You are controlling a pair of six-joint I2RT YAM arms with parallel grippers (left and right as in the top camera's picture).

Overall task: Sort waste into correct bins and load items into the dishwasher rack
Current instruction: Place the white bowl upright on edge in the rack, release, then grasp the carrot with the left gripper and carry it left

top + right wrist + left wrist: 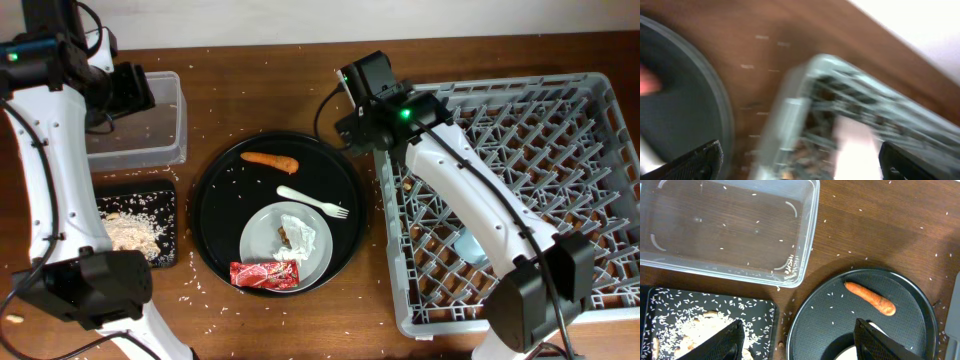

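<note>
Carrot [870, 298] lies off to the side of the left tool [799, 330], part-open and empty above the clear tub; right tool [800, 150] gapes empty by the rack [590, 85] corner.

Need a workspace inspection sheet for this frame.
Surface: brown wooden table.
Job's things: orange carrot, white plastic fork, round pale-grey plate with crumpled white napkin and shiny red snack wrapper, all on large round black tray; clear plastic tub nearly empty; shallow black rectangular tray holds rice pile; large grey pegged rack.
Clutter: loose rice grains on table.
Grippers: left gripper part-open, empty; right gripper open, empty.
Cables: black cable by right arm.
Surroundings: pale wall.
</note>
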